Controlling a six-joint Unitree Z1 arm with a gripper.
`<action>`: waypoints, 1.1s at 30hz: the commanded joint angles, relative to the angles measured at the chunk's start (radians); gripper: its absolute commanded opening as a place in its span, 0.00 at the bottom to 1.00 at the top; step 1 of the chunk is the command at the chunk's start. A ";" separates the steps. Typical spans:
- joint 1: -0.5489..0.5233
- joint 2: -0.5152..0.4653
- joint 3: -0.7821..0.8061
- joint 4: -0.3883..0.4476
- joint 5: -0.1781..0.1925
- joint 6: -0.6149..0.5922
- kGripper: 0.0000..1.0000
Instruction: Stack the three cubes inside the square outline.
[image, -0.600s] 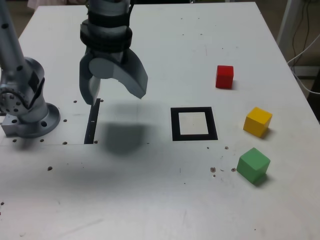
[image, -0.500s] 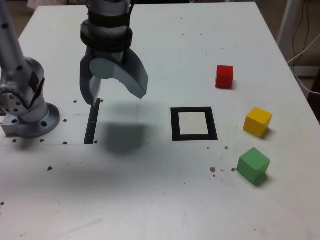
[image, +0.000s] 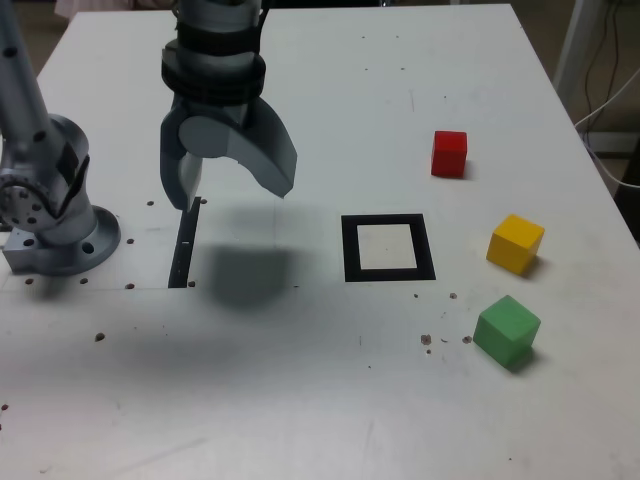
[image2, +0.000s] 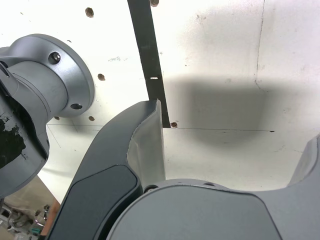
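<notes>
The red cube (image: 449, 153), the yellow cube (image: 516, 243) and the green cube (image: 506, 330) sit apart on the white table toward the exterior view's right. The square outline (image: 388, 247), a thick black frame with a white inside, lies empty to their left. My gripper (image: 228, 192) hangs open above the table well to the left of the outline, holding nothing. In the wrist view the gripper (image2: 235, 135) shows its spread jaws over bare table; no cube or outline appears there.
A thin black strip (image: 185, 243) lies under the gripper, also the strip (image2: 148, 55) in the wrist view. The arm's round grey base (image: 55, 215) stands at the exterior view's left. Small holes and specks dot the table (image: 330, 400).
</notes>
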 joint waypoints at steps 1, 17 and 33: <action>0.002 0.010 -0.008 -0.004 0.001 0.002 0.99; 0.029 0.144 -0.209 0.003 0.039 0.022 0.99; 0.171 0.302 -0.454 0.047 0.085 0.126 0.99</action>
